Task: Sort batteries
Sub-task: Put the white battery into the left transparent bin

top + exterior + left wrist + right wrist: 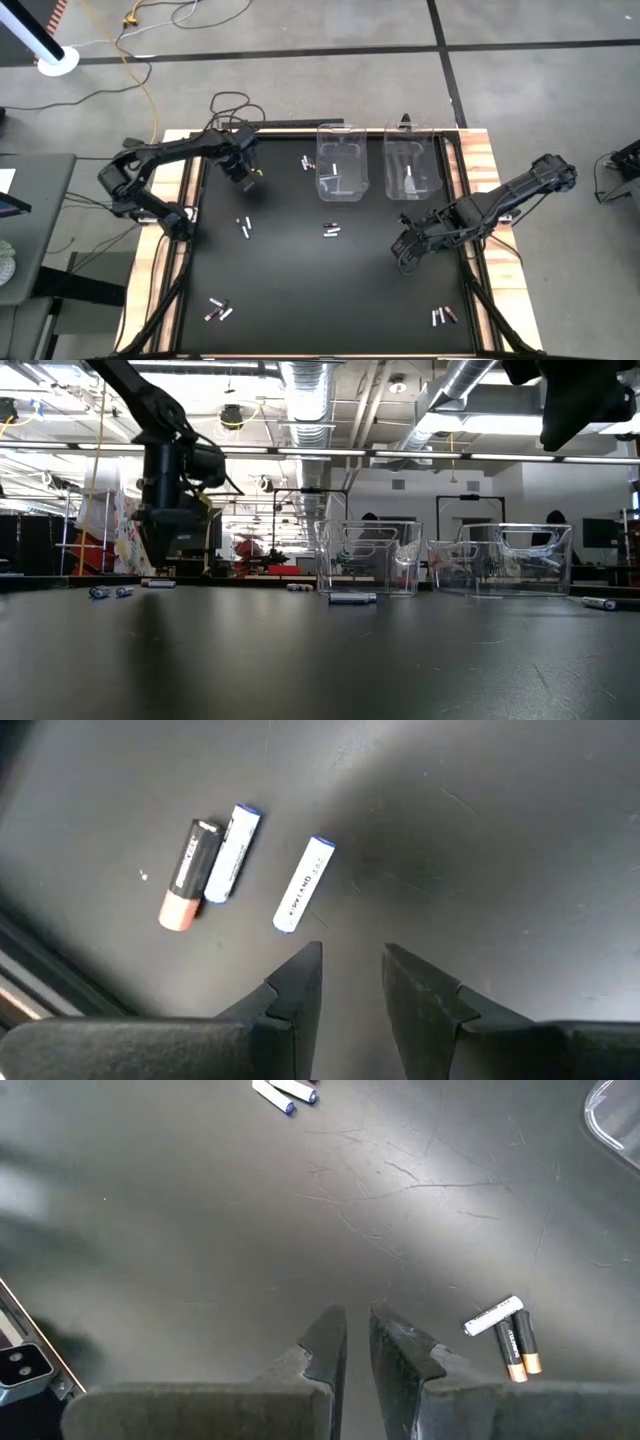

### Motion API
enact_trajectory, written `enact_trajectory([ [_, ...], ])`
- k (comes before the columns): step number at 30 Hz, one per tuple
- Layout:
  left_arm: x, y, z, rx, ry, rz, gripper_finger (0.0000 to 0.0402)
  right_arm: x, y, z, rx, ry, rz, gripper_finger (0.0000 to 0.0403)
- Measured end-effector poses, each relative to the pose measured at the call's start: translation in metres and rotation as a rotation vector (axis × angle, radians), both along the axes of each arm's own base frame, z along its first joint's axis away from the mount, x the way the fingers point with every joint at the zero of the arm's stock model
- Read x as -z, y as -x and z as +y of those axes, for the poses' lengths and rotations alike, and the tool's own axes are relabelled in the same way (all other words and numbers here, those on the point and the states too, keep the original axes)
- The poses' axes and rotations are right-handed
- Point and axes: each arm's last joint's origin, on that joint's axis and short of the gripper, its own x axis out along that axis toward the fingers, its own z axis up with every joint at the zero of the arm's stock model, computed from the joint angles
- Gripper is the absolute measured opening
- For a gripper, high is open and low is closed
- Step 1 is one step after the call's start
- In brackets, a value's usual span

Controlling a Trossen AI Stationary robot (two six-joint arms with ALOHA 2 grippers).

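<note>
High view: left gripper [241, 170] upper left of the black mat [300, 300]; right gripper [405, 250] right of centre. Two clear bins [341, 160] at top centre. Batteries [331, 230] lie scattered: centre, lower left, lower right.

Low view: both bins stand right of centre, a battery lying in front of the nearer one.

Left wrist view: jaws narrowly parted, empty, just short of a white battery [304, 884]; a white and copper-black pair [208, 860] lies beside it.

Right wrist view: jaws a slit apart, empty.

Risk: neighbouring cells lie close, so a descent may nudge or roll them.
</note>
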Motion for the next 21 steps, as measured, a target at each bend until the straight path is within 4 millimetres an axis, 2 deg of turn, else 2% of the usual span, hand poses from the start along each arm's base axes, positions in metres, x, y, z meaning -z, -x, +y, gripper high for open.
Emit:
enact_trajectory([
  [9,0.014,-0.005,0.009,0.080,-0.039,0.077,0.0100,0.000,0.000,0.000,0.023,-0.012,-0.002,0.0067],
  [21,0.014,-0.004,0.015,0.158,-0.061,0.077,0.0100,0.000,0.000,0.000,0.025,-0.014,-0.002,0.0067],
])
